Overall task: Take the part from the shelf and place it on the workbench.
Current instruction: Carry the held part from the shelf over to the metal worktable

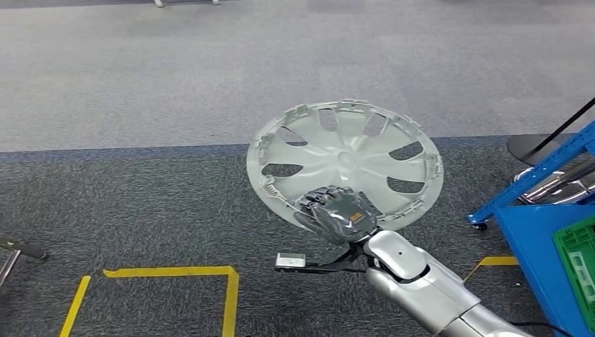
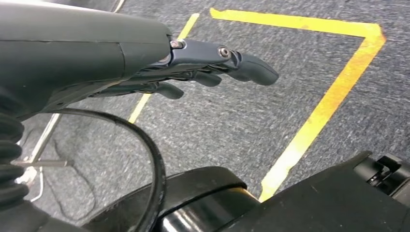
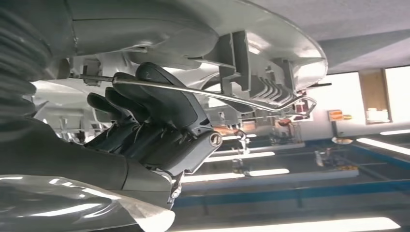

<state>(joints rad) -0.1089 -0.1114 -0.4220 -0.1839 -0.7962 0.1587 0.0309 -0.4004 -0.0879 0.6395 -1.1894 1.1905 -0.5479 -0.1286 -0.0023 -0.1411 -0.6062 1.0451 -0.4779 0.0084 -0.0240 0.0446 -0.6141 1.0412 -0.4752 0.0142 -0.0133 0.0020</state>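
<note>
The part is a round silver wheel cover [image 1: 345, 161] with several slots and clips round its rim. My right hand [image 1: 335, 213] grips its near rim and holds it up above the carpet, tilted with its inner side toward me. In the right wrist view the dark fingers [image 3: 145, 96] curl around the cover's rim [image 3: 270, 43] and its wire ring. My left hand [image 2: 203, 72] hangs over the floor with its fingers stretched out and nothing in them.
A blue shelf frame [image 1: 540, 182] with a green crate [image 1: 579, 263] stands at the right edge. Yellow tape [image 1: 175, 272] marks a box on the dark carpet in front of me. A black round stand base [image 1: 533, 146] sits at the far right.
</note>
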